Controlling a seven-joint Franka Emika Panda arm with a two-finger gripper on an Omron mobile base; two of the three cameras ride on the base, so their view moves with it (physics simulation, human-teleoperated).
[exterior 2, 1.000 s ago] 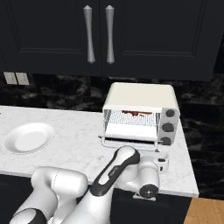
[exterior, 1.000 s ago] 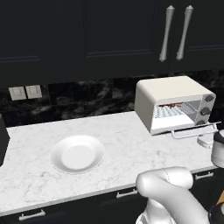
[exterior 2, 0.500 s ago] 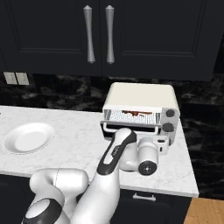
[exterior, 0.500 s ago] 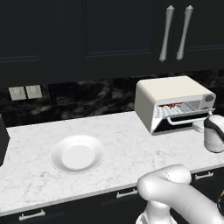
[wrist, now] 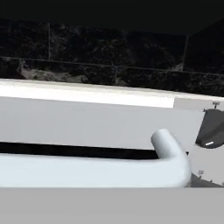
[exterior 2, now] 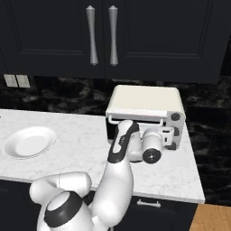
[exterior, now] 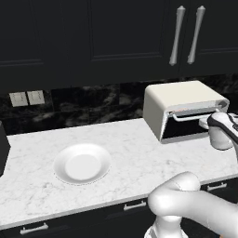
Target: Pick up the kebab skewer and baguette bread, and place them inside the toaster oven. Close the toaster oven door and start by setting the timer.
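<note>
The cream-white toaster oven (exterior: 181,100) (exterior 2: 146,101) stands at the counter's right end. Its dark glass door (exterior: 186,131) is swung up almost flush with the oven front, and the pale handle bar (exterior: 193,116) (exterior 2: 135,120) (wrist: 87,171) runs along the door's top edge. My gripper (exterior: 207,124) (exterior 2: 169,136) is open, just in front of the door near the right end of the handle, with nothing between its fingers. A dark knob (wrist: 212,130) (exterior 2: 176,117) sits to the right of the handle. The kebab skewer and baguette bread are hidden from view.
An empty white plate (exterior: 82,163) (exterior 2: 29,142) lies on the marble counter (exterior: 130,144) to the left. A dark slot toaster (exterior: 2,151) is at the far left edge. Black cabinets with two silver handles (exterior: 186,35) hang above, and wall outlets (exterior: 27,97) sit on the backsplash.
The oven door has swung up from hanging open to nearly shut. My hand rose with it, from low by the counter edge up to the height of the handle.
</note>
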